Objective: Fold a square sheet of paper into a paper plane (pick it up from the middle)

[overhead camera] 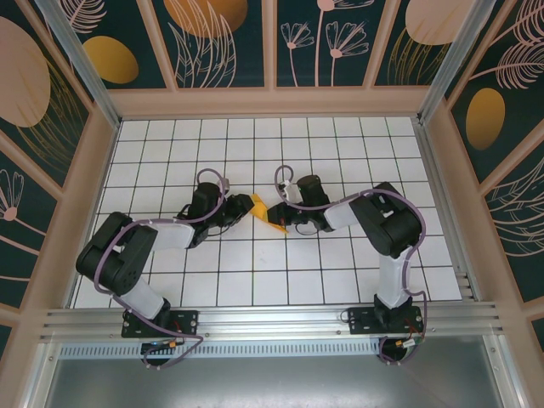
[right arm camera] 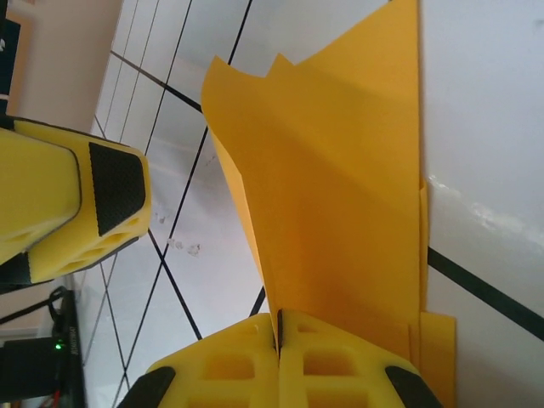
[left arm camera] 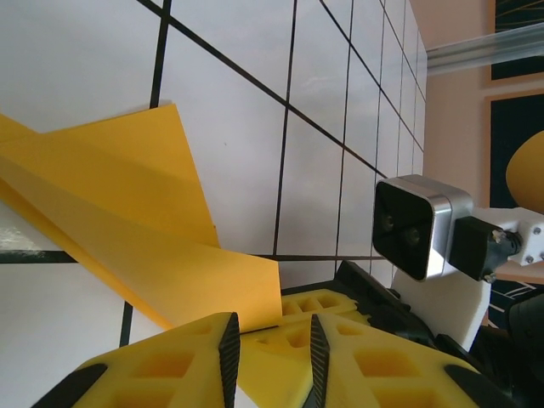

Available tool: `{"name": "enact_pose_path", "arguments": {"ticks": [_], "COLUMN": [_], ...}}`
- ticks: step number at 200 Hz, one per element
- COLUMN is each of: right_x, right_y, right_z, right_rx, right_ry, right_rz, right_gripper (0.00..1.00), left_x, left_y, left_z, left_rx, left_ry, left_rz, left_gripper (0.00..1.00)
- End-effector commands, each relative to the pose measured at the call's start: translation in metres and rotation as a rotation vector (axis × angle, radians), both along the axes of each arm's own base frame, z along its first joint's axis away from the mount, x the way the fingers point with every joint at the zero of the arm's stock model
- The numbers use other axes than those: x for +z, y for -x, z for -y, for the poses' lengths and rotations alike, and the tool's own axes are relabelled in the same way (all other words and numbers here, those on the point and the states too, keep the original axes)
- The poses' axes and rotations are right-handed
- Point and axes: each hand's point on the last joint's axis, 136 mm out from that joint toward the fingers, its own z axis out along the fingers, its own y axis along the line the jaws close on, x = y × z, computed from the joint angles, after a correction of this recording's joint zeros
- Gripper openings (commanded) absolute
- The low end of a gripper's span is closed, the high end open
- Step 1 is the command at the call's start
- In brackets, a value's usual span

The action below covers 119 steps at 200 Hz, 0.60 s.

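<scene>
The sheet of paper is bright orange-yellow and folded into a long layered shape. It lies on the white tiled floor between the two arms. My right gripper is shut on an upright flap of the paper, while other layers lie flat beside it. My left gripper faces it from the other side. Its jaws stand a finger's width apart, and a corner of the paper ends just at the left fingertip. Nothing is pinched between them. From above, the left gripper and the right gripper nearly meet.
The white gridded floor is walled by dark leaf-patterned panels on three sides, with an aluminium rail at the near edge. The right wrist's camera hangs close in front of my left fingers. One left finger shows at the left of the right wrist view.
</scene>
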Motion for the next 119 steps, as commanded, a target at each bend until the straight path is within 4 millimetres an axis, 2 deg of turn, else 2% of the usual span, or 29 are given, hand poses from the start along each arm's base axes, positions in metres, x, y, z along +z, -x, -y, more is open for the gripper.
{"name": "enact_pose_path", "arguments": {"ticks": [1, 34, 73, 87, 89, 92, 97, 119], "right_x": [0.007, 0.014, 0.012, 0.010, 0.010, 0.010, 0.008, 0.004], "right_y": [-0.005, -0.008, -0.008, -0.009, -0.009, -0.009, -0.018, -0.021], "right_z": [-0.003, -0.003, -0.006, -0.006, -0.005, -0.005, 0.004, 0.007], "right_rx": [-0.003, -0.020, -0.045, -0.060, -0.062, -0.066, -0.100, -0.122], "right_ry": [-0.065, -0.105, -0.116, -0.118, -0.117, -0.116, -0.116, -0.110], "right_rz": [-0.079, -0.130, -0.221, -0.249, -0.255, -0.259, -0.267, -0.297], "right_gripper": [0.00, 0.00, 0.00, 0.00, 0.00, 0.00, 0.00, 0.00], "left_x": [0.003, 0.000, -0.004, 0.001, -0.008, -0.010, -0.011, -0.013], "left_y": [0.001, 0.001, 0.001, -0.001, 0.000, 0.000, 0.000, -0.003], "left_z": [0.009, 0.014, 0.019, 0.021, 0.021, 0.021, 0.022, 0.026], "left_rx": [-0.036, -0.056, -0.073, -0.080, -0.080, -0.082, -0.086, -0.095], "left_ry": [0.031, 0.036, 0.042, 0.046, 0.036, 0.033, 0.033, 0.034], "left_rz": [0.025, 0.028, 0.031, 0.047, 0.028, 0.022, 0.022, 0.024], "left_gripper": [0.30, 0.29, 0.27, 0.26, 0.26, 0.26, 0.25, 0.24]}}
